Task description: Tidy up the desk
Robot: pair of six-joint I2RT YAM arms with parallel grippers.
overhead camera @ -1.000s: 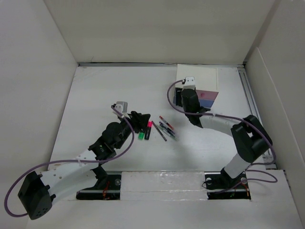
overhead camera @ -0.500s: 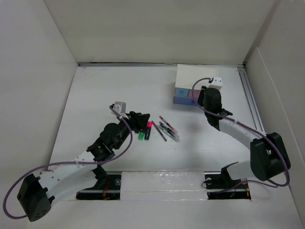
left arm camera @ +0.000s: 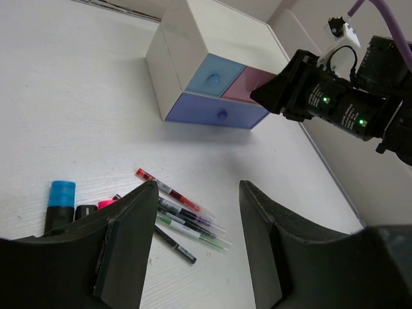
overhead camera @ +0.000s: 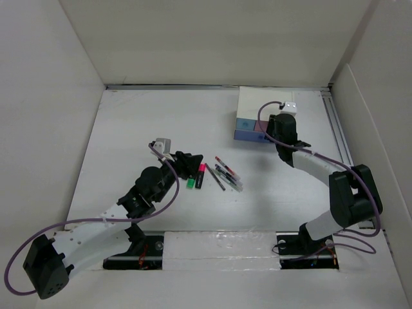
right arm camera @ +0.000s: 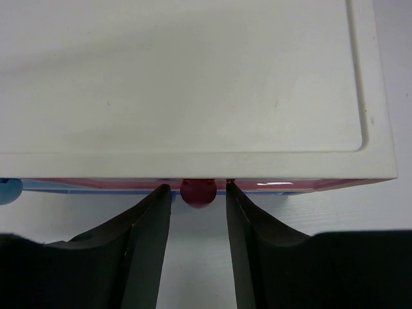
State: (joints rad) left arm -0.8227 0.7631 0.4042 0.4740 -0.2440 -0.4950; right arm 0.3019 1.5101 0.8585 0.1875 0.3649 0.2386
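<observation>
Within the last second the right gripper (overhead camera: 268,127) has swung from the left of the box (overhead camera: 265,103) front across to its pink drawer (left arm camera: 248,82). Its jaws now stand released on either side of the knob (right arm camera: 197,192), not yet pinching it. The left gripper (left arm camera: 198,190) has not moved, hanging spread above the pens (overhead camera: 226,175) and highlighters (overhead camera: 196,177), which lie loose mid-desk (overhead camera: 148,122). Nothing looks stowed, so opening that drawer is probably next.
</observation>
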